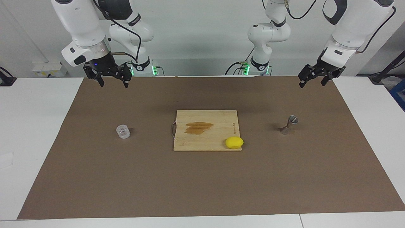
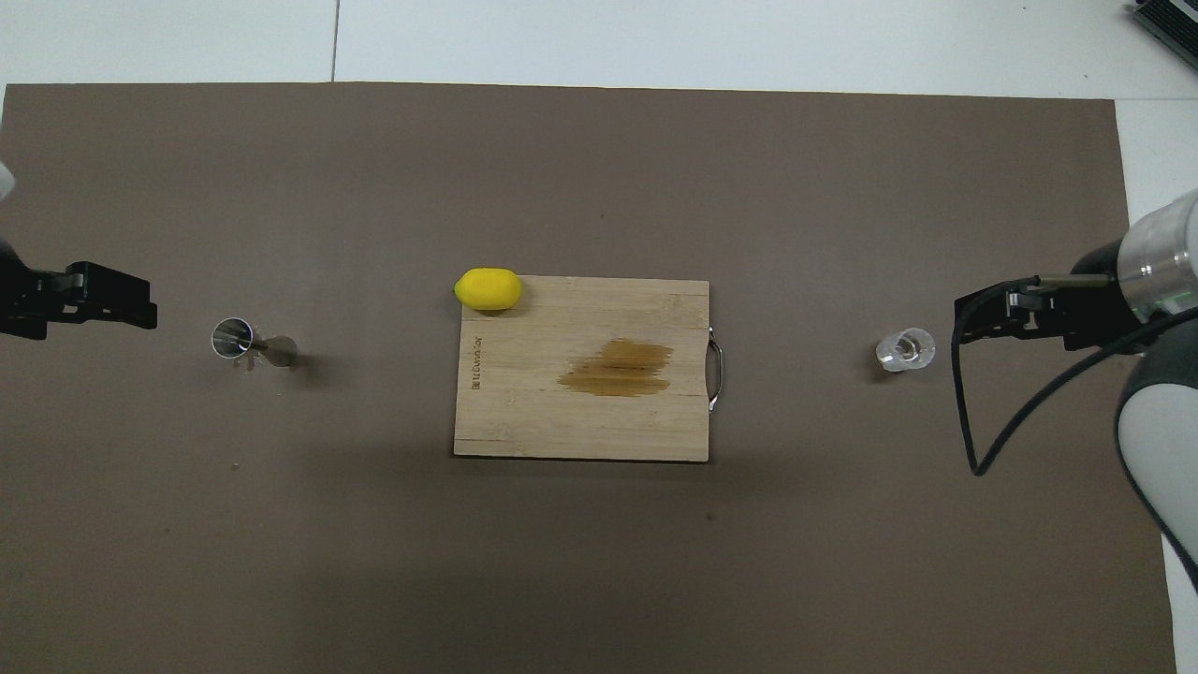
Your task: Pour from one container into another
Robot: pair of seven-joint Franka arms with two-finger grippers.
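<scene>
The tiny clear cup point(image 1: 123, 131) point(image 2: 905, 349) stands on the brown mat toward the right arm's end of the table. Toward the left arm's end stands the steel hourglass jigger point(image 1: 289, 125) point(image 2: 245, 343), upright. My right gripper point(image 1: 114, 83) point(image 2: 973, 314) hangs open in the air over the mat, well above the cup and apart from it. My left gripper point(image 1: 311, 84) point(image 2: 131, 304) is also raised and open, over the mat at the jigger's end, touching nothing. Neither gripper holds anything.
A wooden cutting board point(image 1: 196, 142) point(image 2: 562, 421) with a brown stain lies mid-mat between the cup and the jigger. A yellow lemon point(image 1: 234, 142) point(image 2: 488, 288) rests at the board's corner, on the jigger's side. The brown mat point(image 1: 202, 183) covers most of the white table.
</scene>
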